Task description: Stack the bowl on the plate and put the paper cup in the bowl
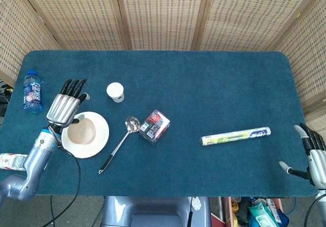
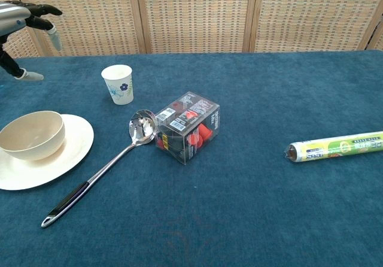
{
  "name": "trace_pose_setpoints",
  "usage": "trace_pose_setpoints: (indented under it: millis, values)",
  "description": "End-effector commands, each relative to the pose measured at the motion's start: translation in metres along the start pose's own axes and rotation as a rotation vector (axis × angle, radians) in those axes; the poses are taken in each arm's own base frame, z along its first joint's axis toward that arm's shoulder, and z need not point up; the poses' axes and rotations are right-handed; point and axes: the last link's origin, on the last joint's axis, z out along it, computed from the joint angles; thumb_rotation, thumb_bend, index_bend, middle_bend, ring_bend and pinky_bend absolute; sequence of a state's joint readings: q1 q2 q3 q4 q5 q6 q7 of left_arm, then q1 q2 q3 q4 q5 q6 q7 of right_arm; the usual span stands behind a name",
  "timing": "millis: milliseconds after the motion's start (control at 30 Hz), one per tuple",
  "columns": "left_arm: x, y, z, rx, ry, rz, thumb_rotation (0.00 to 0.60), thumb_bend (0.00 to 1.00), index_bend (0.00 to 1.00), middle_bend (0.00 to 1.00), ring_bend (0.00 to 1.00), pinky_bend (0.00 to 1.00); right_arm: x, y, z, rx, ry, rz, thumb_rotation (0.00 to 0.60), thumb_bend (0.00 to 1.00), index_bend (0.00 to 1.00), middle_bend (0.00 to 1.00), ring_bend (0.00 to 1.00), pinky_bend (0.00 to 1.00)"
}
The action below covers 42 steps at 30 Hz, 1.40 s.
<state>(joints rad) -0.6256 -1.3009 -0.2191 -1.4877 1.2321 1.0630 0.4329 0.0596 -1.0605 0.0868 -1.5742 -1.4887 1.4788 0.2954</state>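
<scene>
A cream bowl [image 1: 81, 130] [image 2: 30, 135] sits on the cream plate [image 1: 101, 135] [image 2: 72, 150] at the table's left. The white paper cup [image 1: 115, 92] [image 2: 118, 84] with a blue flower print stands upright behind the plate, apart from it. My left hand [image 1: 67, 108] [image 2: 24, 15] hovers above the bowl's far left side, fingers spread, holding nothing. My right hand [image 1: 311, 153] stays open off the table's right edge, far from all of these.
A steel ladle [image 1: 119, 144] [image 2: 102, 168] lies right of the plate. Beside it is a clear box of red items [image 1: 154, 126] [image 2: 188, 126]. A wrap roll [image 1: 235, 135] [image 2: 335, 147] lies at the right. A water bottle [image 1: 32, 90] lies at the far left.
</scene>
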Motion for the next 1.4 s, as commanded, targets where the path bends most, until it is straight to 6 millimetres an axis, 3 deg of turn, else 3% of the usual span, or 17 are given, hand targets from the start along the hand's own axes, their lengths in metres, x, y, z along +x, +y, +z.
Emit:
trace_pose_setpoints:
  millis: [33, 333, 633, 1400]
  values:
    - [0.001, 0.010, 0.021, 0.014, 0.007, -0.001, 0.600, 0.24, 0.37, 0.00, 0.00, 0.00, -0.001, 0.003, 0.002, -0.009, -0.008, 0.006, 0.600, 0.14, 0.01, 0.00, 0.00, 0.00]
    - [-0.007, 0.036, 0.071, 0.049, -0.035, 0.027, 0.600, 0.28, 0.40, 0.00, 0.00, 0.00, -0.004, 0.014, 0.009, -0.048, -0.029, 0.028, 0.600, 0.14, 0.01, 0.00, 0.00, 0.00]
    - [-0.024, 0.052, 0.086, 0.059, -0.089, 0.035, 0.600, 0.30, 0.40, 0.00, 0.00, 0.00, -0.003, 0.022, 0.012, -0.071, -0.031, 0.043, 0.600, 0.14, 0.01, 0.00, 0.00, 0.00]
    - [-0.044, 0.067, 0.110, 0.080, -0.150, 0.075, 0.600, 0.32, 0.43, 0.00, 0.00, 0.00, 0.001, 0.033, 0.013, -0.104, -0.022, 0.076, 0.600, 0.14, 0.01, 0.00, 0.00, 0.00]
